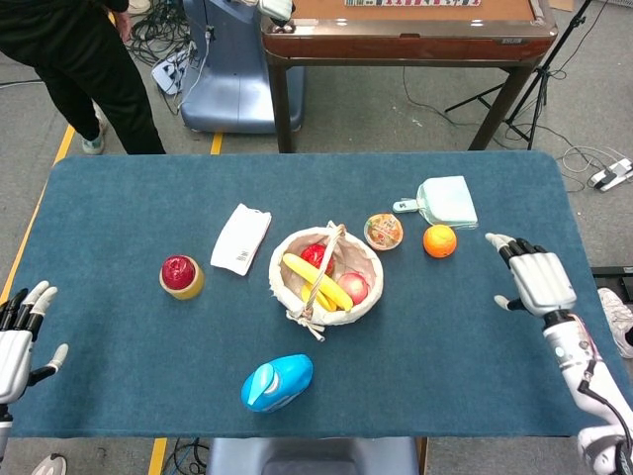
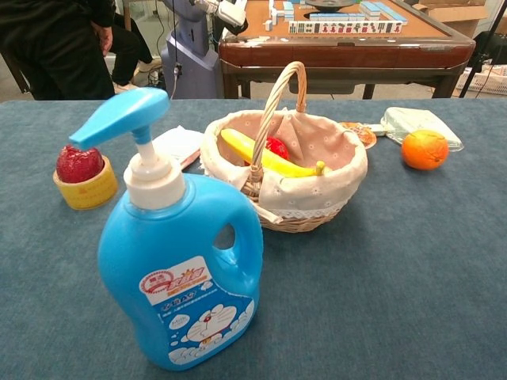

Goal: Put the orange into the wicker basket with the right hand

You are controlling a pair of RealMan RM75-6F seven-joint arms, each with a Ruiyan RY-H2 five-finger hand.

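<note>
Your right hand (image 1: 539, 280) is hovering with fingers apart and empty; the orange (image 1: 439, 240) is sitting to its left, slightly farther, with the basket (image 1: 290, 290) lying beyond

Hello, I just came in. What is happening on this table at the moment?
The robot is about to pick up the orange, which lies on the blue table right of the wicker basket. The right hand is open beside the orange, not touching it. The left hand is open at the table's near left edge, holding nothing. The basket already holds a banana and other fruit. Nothing is gripped yet.
</note>
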